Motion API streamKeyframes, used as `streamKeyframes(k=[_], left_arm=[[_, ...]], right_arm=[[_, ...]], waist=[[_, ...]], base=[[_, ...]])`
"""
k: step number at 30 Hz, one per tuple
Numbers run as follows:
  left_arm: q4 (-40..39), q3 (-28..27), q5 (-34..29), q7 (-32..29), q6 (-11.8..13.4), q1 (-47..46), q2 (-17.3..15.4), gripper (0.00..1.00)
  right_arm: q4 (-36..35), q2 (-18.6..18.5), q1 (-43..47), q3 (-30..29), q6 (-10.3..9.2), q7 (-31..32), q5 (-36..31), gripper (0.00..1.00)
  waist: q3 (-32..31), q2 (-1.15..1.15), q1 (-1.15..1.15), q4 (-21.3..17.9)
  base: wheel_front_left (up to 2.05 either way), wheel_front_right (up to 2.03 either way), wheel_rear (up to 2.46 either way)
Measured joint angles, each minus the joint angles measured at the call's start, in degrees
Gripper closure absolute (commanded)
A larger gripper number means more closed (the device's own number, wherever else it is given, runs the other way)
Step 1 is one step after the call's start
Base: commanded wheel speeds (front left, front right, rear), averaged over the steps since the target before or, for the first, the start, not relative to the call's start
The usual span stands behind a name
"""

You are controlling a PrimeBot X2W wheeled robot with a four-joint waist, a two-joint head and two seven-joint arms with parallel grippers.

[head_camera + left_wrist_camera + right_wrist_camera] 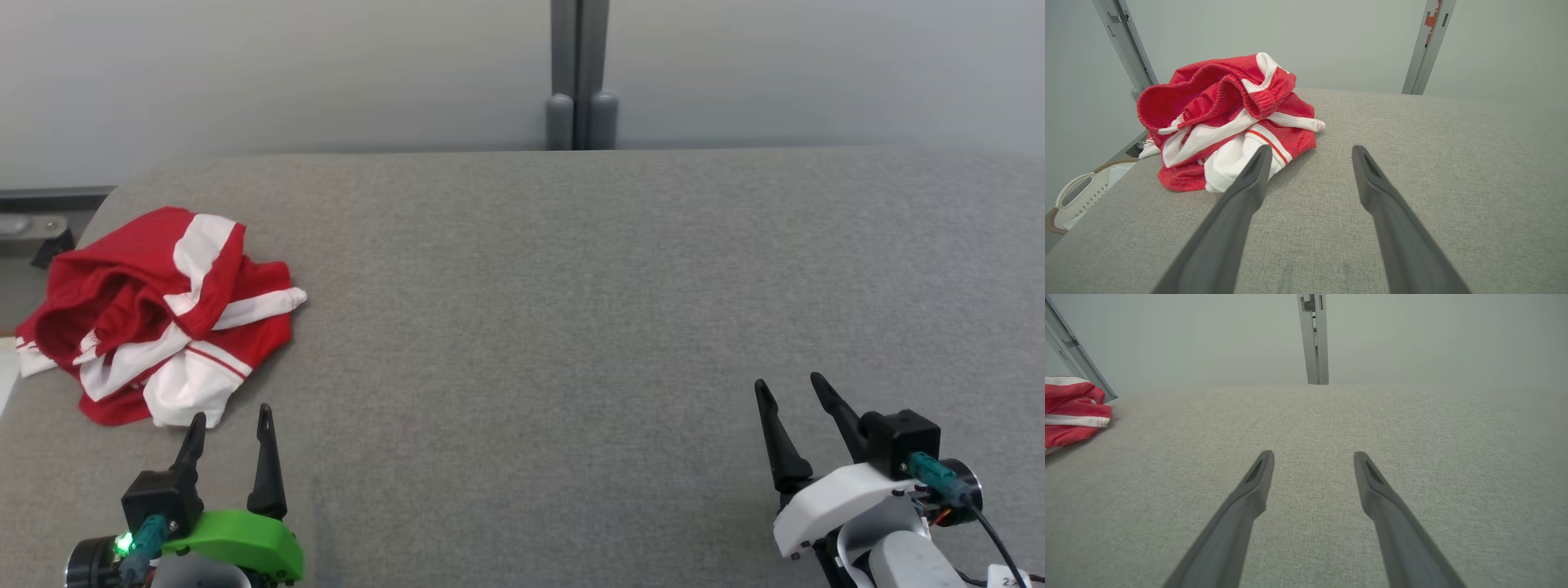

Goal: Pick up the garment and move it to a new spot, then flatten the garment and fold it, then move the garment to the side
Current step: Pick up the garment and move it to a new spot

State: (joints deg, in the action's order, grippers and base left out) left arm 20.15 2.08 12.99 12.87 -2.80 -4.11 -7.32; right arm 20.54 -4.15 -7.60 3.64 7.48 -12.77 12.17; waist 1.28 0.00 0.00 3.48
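Left gripper [231, 412], green-shelled: both dark fingers stand spread wide with grey cloth-covered table [571, 327] between them, and they hold nothing. The crumpled red-and-white garment [163, 318], with a gathered elastic band along one red edge, lies heaped just ahead of these jaws and to their left. In the left wrist view the left gripper [1311, 148] points past the garment [1224, 122]. The tip of its left finger overlaps a white fold at the heap's near edge, and contact there cannot be judged. The right finger is clear of the fabric.

Right gripper [787, 380], white-shelled: its jaws are likewise fully parted and empty, poised over bare table. In the right wrist view the right gripper [1312, 453] has the garment [1073, 412] well apart, far to the left of its fingers.
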Motion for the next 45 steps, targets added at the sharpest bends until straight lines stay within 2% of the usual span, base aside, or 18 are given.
streamKeyframes(k=[6, 16, 24, 28, 33, 38, 45], left_arm=[[0.8, -2.9, -2.2, 0.7, -0.3, -0.1, 0.6, 0.0], [2.7, -8.4, -5.6, 1.7, -1.3, 0.0, 1.3, 0.0], [4.8, -12.0, -5.7, 2.2, -3.2, 0.1, 2.9, 0.0], [5.6, -13.0, -5.6, 2.2, -3.8, 0.1, 3.2, 0.0], [6.2, -13.2, -3.3, 2.3, -4.5, -1.7, 3.4, 0.0], [5.7, -8.7, 1.5, 2.3, -4.6, -6.7, 0.6, 0.0], [7.8, 0.2, 10.6, 2.3, -4.6, -18.8, -8.9, 0.0]], right_arm=[[0.9, 0.2, -0.8, 2.2, 0.0, -0.7, -2.1, 0.0], [2.8, 0.9, -4.0, 5.8, 0.01, -1.8, -5.7, 0.0], [4.4, 1.2, -5.2, 8.4, 0.01, -2.2, -6.2, 0.0], [4.8, 1.3, -6.0, 8.9, 0.01, -2.2, -5.6, 0.0], [5.2, 0.7, -6.9, 9.7, 0.01, -2.2, -5.6, 0.0], [5.1, 0.1, -8.3, 10.1, 0.01, -2.3, -5.7, 0.0], [3.9, -0.5, -10.9, 11.0, 0.01, -2.3, -6.7, 0.0]], waist=[[0.8, 0.0, 0.0, 4.8], [2.7, 0.0, 0.0, 15.4], [4.5, 0.0, 0.0, 23.3], [5.5, 0.0, 0.0, 25.8], [7.4, 0.0, 0.0, 26.4], [9.6, 0.0, 0.0, 25.0], [13.0, 0.0, 0.0, 22.6]], base=[[0.0, 0.0, 0.0], [0.0, 0.0, 0.0], [0.0, 0.0, 0.0], [0.0, 0.0, 0.0], [0.0, 0.0, 0.0], [0.0, 0.0, 0.0], [0.0, 0.0, 0.0]])
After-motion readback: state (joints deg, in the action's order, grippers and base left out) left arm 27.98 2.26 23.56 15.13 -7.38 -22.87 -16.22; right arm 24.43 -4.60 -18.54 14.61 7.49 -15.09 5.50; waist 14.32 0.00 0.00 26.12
